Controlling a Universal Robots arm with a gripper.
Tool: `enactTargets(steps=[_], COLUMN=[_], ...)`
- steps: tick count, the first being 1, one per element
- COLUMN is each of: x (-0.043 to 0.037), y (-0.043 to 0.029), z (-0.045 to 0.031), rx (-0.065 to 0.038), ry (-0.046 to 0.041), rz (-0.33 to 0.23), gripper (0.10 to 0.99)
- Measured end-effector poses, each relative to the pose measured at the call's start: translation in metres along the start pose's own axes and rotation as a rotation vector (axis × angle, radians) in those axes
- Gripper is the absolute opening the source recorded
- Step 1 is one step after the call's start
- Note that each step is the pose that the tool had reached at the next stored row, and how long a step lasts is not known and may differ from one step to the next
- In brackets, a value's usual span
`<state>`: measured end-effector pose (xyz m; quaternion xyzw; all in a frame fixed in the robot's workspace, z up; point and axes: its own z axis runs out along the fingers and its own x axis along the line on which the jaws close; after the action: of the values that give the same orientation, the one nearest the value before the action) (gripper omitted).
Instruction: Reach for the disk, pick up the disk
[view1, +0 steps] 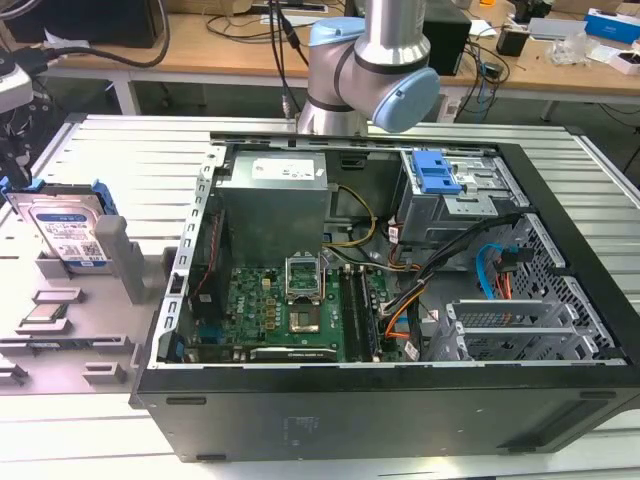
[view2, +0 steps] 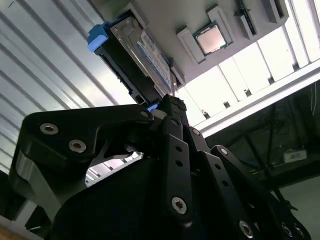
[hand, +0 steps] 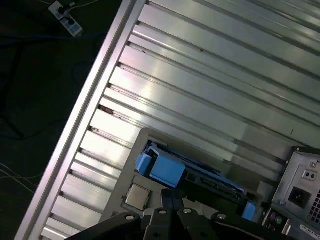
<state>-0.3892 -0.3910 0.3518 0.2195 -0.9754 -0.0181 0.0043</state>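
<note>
Busy workshop back there, a wooden bench (view1: 250, 45) strewn with cables on the far side, and up front a ribbed aluminium tabletop (view1: 120, 150), all long slats and grooves. If anything is dropped here, those grooves could catch an edge and leave it awkward to recover.

Biggest thing on it is the open computer case (view1: 400, 420), lying on its side with the board showing. The arm (view1: 375, 70) rises behind it. The case wall sits close to the work area, so a wide swing could clip it.

At the exterior view's left lies the grey holder tray (view1: 110, 330), and I see nothing fixing it down. Push sideways and the whole tray might slide.

The disk (view1: 68, 230) stands on edge in that tray, leaning, with its blue caddy framing it. In the second wrist view the claw (view2: 169, 107) points toward its end, and I judge them apart. Whether the claw is set wide or narrow, I cannot tell. Come in off-centre and the disk may tip or jam in its slot, and the plastic caddy could slip under a poor grip.

Smallest of all is the processor chip (view2: 211, 39), seated in the tray near the disk, easy to knock.
</note>
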Motion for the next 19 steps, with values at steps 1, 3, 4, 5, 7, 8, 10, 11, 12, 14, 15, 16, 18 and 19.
enactTargets(steps=[1, 3, 4, 5, 7, 8, 10, 11, 12, 14, 15, 16, 18, 19], x=[0.0000, 0.0000, 0.0000, 0.0000, 0.0000, 0.0000, 0.0000, 0.0000, 0.0000, 0.0000, 0.0000, 0.0000, 0.0000, 0.0000], y=[0.0000, 0.0000, 0.0000, 0.0000, 0.0000, 0.0000, 0.0000, -0.0001, -0.0001, 0.0000, 0.0000, 0.0000, 0.0000, 0.0000], z=[0.0000, 0.0000, 0.0000, 0.0000, 0.0000, 0.0000, 0.0000, 0.0000, 0.0000, 0.0000, 0.0000, 0.0000, 0.0000, 0.0000], rx=[0.000, 0.000, 0.000, 0.000, 0.000, 0.000, 0.000, 0.000, 0.000, 0.000, 0.000, 0.000, 0.000, 0.000], ry=[0.0015, 0.0036, 0.0044, 0.0048, 0.0061, 0.0067, 0.0080, 0.0085, 0.0094, 0.0116, 0.0122, 0.0127, 0.0146, 0.0151], rz=[-0.037, -0.094, -0.116, -0.130, -0.163, -0.178, -0.213, -0.227, -0.253, -0.309, -0.323, -0.340, -0.390, -0.404], gripper=[0.106, 0.106, 0.106, 0.106, 0.106, 0.106, 0.106, 0.106, 0.106, 0.106, 0.106, 0.106, 0.106, 0.106])
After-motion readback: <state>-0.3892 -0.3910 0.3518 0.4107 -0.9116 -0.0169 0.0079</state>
